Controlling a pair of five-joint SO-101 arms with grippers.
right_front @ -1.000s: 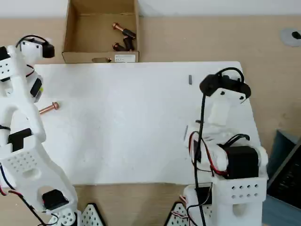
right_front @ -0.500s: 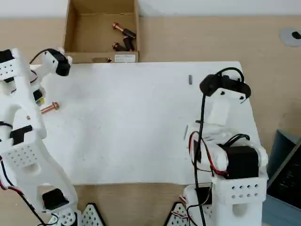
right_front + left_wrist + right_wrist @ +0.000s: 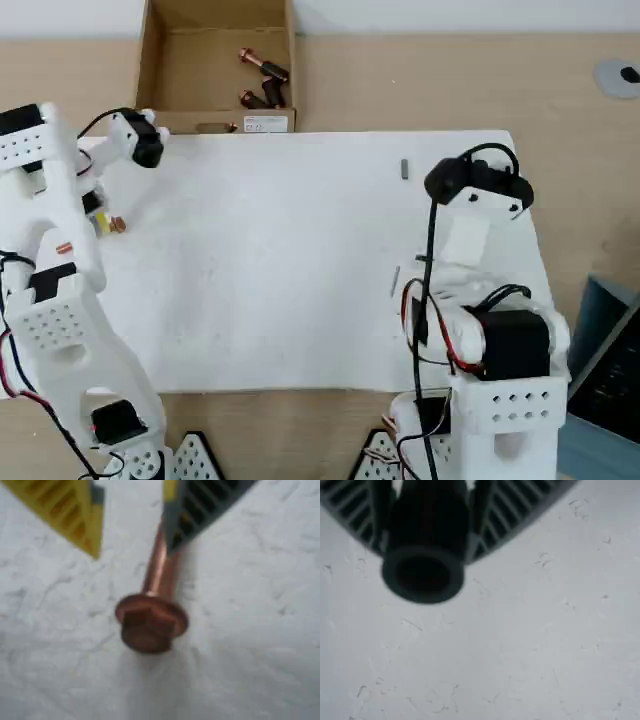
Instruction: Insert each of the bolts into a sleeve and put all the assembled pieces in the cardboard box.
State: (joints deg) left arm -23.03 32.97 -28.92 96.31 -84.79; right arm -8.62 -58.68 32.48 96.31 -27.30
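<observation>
Left wrist view: straddling bolt with left gripper wide, ready to pinch; clamping sleeve in right gripper for insertion.

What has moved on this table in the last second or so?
The left gripper swung inward over the white mat and now sits open, down at the copper bolt. The bolt lies where it was, not yet gripped. The right gripper stayed put, holding the black sleeve, and the assembled pieces in the cardboard box are unchanged.
</observation>
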